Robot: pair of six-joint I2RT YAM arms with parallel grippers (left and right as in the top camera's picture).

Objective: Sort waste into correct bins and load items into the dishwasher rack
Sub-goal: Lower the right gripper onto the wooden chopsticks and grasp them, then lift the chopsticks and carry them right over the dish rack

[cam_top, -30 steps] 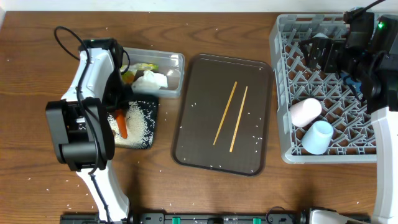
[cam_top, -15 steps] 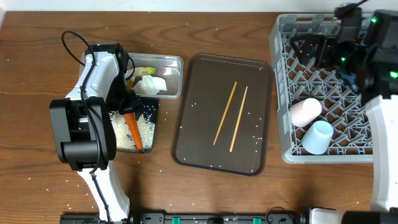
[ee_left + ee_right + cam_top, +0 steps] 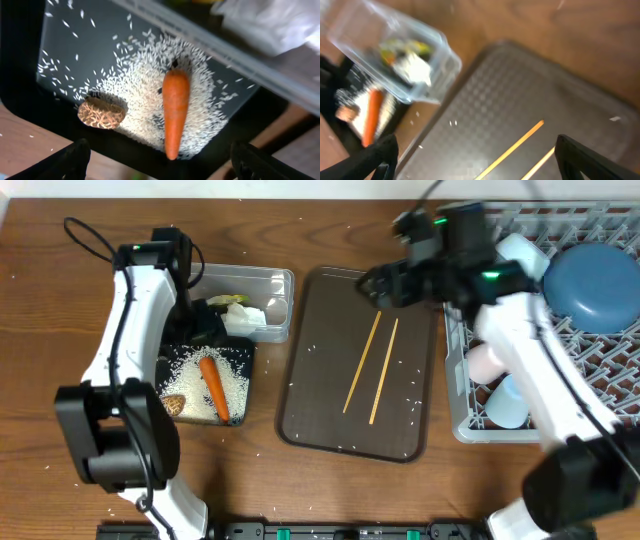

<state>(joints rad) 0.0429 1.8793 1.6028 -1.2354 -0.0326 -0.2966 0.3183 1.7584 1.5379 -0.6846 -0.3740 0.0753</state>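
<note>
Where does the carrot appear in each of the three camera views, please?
Overhead: carrot lower left, in the black tray.
Left wrist: carrot at centre, on rice.
Right wrist: carrot at left edge, blurred.
Shared landmark: the clear tub beside the tray.

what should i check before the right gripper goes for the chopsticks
1. Right gripper open and empty: ok, its fingers stand wide apart with nothing between them.
2. Chopsticks free to grasp: ok, they lie side by side on the serving tray, apart, with nothing on them.
3. Right gripper lined up: ok roughly, the chopsticks show between its fingers in the right wrist view.
4. Height above the chopsticks: still well above them.
5. Left gripper out of the way: ok, open over the black tray, off the serving tray.
6. Room in the dishwasher rack: ok, bare grid shows below the blue dish.
</note>
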